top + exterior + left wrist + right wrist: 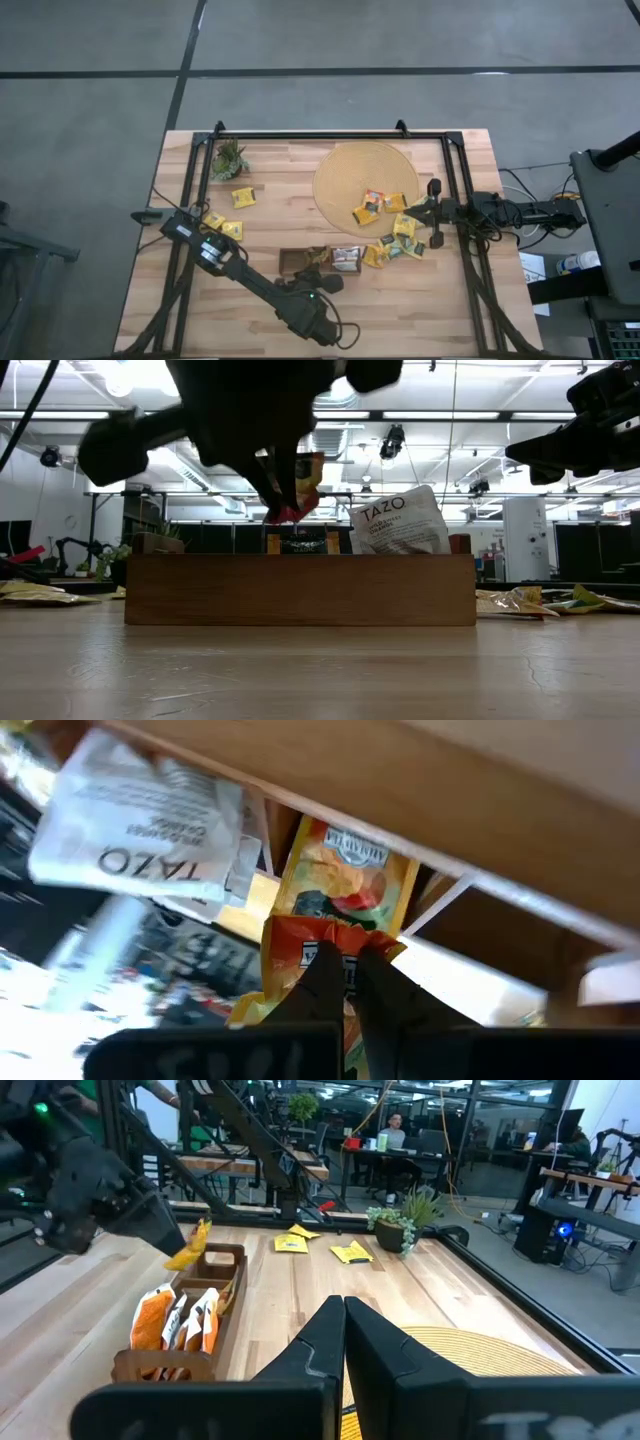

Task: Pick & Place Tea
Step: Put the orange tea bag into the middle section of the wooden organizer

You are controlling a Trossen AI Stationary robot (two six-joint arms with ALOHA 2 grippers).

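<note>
The left gripper (345,982) has its fingers pinched together on the upper edge of a yellow-and-orange tea sachet (335,895), which hangs from the tips over the dark wooden tray (320,261); from above, this gripper (318,263) sits at about six o'clock from the table's centre, and in the right wrist view it (178,1243) holds the sachet (191,1247) just above the tray's far end (222,1260). In the low view the held sachet (297,485) dangles above the tray's wall (300,590), beside a white sachet (400,522) standing up inside the tray. More sachets, orange and white (177,1320), stand upright in the tray's near end. The right gripper (345,1342) has its fingers closed flat against each other with nothing between them; seen from above it (427,208) waits at about three o'clock, over the right rim of the round woven mat (340,175). Loose tea sachets lie on the mat (378,204), more just off its edge toward five o'clock (395,248), and three toward nine o'clock (228,213) near the small green plant (229,160). The wooden table (420,300) carries all of it.
</note>
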